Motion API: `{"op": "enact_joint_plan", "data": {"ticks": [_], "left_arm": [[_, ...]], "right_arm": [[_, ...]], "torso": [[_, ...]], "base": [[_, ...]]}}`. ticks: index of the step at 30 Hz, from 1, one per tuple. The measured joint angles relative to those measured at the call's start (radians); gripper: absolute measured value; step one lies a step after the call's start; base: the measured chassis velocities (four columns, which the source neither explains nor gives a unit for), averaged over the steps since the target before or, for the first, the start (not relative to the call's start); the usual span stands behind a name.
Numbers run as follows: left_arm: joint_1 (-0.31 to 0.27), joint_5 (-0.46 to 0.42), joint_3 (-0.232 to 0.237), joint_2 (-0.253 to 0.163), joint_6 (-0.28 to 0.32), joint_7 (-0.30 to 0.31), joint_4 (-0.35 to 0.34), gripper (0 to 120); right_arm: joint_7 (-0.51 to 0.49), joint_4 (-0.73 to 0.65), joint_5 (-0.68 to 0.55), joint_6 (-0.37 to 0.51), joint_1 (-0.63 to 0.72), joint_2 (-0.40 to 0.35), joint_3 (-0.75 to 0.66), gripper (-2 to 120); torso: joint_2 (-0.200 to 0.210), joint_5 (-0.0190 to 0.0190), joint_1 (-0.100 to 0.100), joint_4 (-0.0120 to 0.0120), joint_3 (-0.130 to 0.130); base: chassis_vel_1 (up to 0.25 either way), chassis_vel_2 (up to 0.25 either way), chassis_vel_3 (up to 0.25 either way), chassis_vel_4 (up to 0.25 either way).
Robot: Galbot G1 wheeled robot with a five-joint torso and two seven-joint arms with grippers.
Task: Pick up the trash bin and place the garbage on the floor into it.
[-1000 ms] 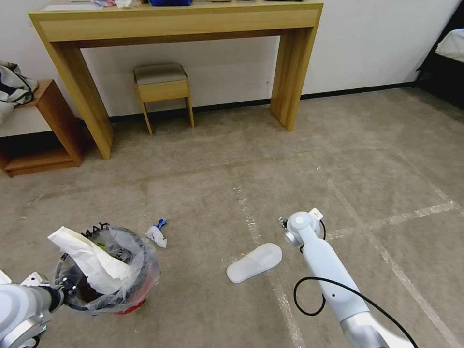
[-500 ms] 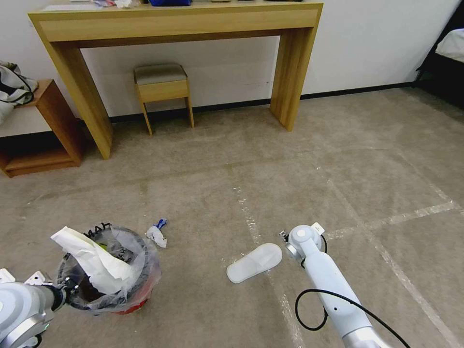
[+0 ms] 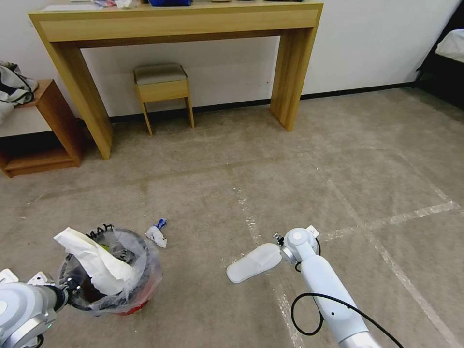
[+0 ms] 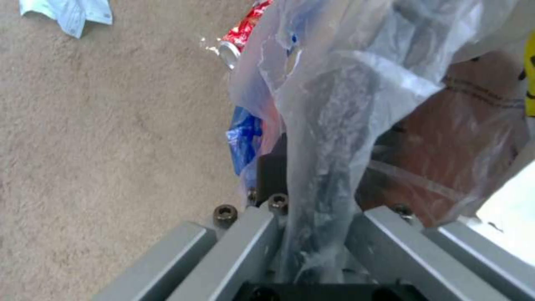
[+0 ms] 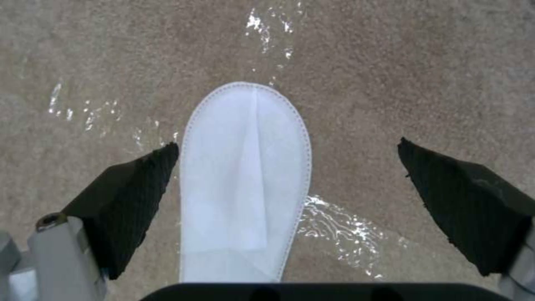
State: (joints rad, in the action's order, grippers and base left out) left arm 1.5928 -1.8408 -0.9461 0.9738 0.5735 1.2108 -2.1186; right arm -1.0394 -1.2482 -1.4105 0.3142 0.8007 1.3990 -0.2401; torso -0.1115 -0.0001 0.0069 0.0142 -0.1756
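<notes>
The left gripper [image 3: 67, 288] pinches the trash bin [image 3: 113, 275] rim, at 7 o'clock on the floor. The right gripper [image 5: 290, 184] hangs over the white slipper [image 5: 245, 184], fingers spread wide; the slipper is garbage, so aim for it.

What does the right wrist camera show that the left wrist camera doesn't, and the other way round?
The right wrist view shows the open right gripper above a white slipper, which lies between its dark pads, off centre toward one pad.

The left wrist view shows the left gripper shut on the trash bin rim through its clear bag, with a red can and a light-blue cloth on the floor beyond.

Both share the beige carpet.
</notes>
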Motion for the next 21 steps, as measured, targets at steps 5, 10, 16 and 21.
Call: {"op": "enact_joint_plan", "data": {"ticks": [5, 10, 16, 21], "left_arm": [[0.001, 0.006, 0.002, 0.003, 0.001, -0.001, 0.004, 0], [-0.007, 0.011, 0.013, 0.004, 0.001, -0.002, 0.007, 0], [-0.002, 0.017, 0.017, 0.005, 0.001, -0.002, 0.007, 0], [0.003, 0.022, 0.017, 0.011, 0.001, -0.004, 0.005, 0]], "right_arm": [[-0.009, -0.003, 0.002, 0.005, 0.016, -0.002, 0.011, 100], [-0.004, -0.012, -0.002, 0.023, 0.049, 0.005, 0.031, 100], [-0.001, 0.003, 0.004, 0.025, 0.063, 0.039, 0.039, 100], [0.000, 0.001, 0.005, 0.020, 0.060, 0.057, 0.040, 100]], "torso": [[0.000, 0.0000, 0.000, 0.0000, 0.000], [0.000, 0.0000, 0.000, 0.0002, 0.000], [0.000, 0.0001, 0.000, 0.0001, 0.000], [0.000, 0.0001, 0.000, 0.0001, 0.000]], "base": [[0.000, 0.000, 0.000, 0.000], [0.000, 0.000, 0.000, 0.000], [0.000, 0.000, 0.000, 0.000], [0.000, 0.000, 0.000, 0.000]]}}
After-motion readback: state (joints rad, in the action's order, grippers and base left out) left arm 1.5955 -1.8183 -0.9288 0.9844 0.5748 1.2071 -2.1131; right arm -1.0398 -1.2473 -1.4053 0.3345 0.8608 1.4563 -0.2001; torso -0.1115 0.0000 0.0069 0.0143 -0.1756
